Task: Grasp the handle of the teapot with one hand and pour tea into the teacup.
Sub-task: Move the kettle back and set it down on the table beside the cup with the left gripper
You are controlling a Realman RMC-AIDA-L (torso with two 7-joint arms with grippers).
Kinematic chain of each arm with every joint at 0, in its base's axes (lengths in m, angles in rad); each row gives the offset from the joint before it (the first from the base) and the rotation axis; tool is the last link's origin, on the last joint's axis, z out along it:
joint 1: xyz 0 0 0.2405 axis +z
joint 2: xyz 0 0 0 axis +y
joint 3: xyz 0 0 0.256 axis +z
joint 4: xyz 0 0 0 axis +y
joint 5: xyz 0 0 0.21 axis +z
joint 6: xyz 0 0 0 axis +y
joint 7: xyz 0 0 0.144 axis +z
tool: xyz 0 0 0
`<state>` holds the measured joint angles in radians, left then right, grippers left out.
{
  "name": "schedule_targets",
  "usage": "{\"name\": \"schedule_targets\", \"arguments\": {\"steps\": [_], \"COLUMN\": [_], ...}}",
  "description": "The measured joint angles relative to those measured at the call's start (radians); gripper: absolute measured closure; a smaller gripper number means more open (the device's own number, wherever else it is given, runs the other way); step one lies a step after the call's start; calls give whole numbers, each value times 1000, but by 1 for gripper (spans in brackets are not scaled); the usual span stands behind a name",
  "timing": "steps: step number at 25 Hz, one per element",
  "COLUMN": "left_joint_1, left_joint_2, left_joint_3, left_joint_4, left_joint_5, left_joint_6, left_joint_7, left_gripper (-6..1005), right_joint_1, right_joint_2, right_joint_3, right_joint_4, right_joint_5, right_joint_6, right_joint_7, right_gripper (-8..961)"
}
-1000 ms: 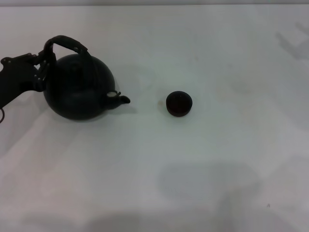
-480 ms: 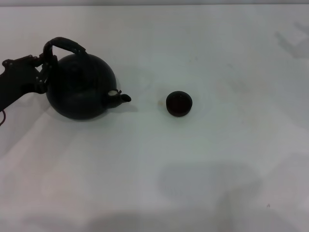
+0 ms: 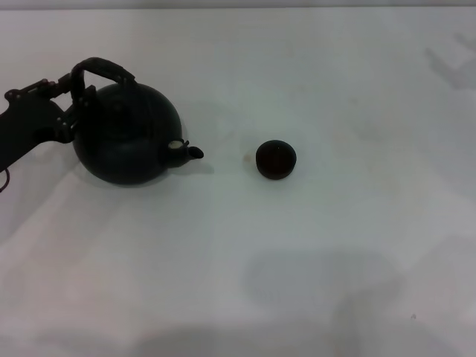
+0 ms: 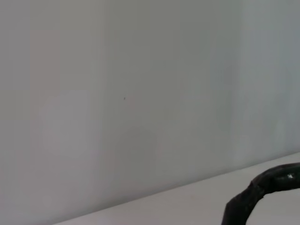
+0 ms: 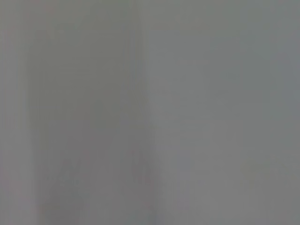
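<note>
Round matte teapot (image 3: 128, 135) still left of teacup (image 3: 276, 160).

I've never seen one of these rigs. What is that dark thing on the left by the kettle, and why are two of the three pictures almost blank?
The wide picture comes from a camera on the robot's head, looking down at a white table. The dark thing is the robot's left gripper, reaching in at the handle of a black teapot. It seems to be opening at the handle, near its left end. The spout points toward a small dark teacup, standing apart on the table. The other two pictures come from cameras on the wrists. The left one shows a pale surface and a bit of the handle; the right one shows only grey, and the right arm appears nowhere.
</note>
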<state>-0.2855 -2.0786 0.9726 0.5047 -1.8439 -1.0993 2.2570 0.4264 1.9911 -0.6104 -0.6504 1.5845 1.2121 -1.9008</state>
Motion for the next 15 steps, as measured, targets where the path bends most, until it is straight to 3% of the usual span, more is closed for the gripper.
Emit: {"name": "schedule_targets", "arguments": {"steps": [7,15], "left_joint_1": [-1,12], "left_joint_2": [-1,0], "left_joint_3": [-1,1], "left_joint_4": [-20,-28], "left_joint_5": [-55,-78], "left_joint_6": [3,-67], "left_joint_7": [36,96], "left_gripper": [422,338], "right_joint_1": [0,-1], "right_joint_2": [0,0], "right_joint_3": [0,0], "right_joint_4": [0,-2], "right_joint_5": [0,0], "right_joint_6": [-3,-3], "right_joint_7": [-1,0], "right_gripper": [169,169]}}
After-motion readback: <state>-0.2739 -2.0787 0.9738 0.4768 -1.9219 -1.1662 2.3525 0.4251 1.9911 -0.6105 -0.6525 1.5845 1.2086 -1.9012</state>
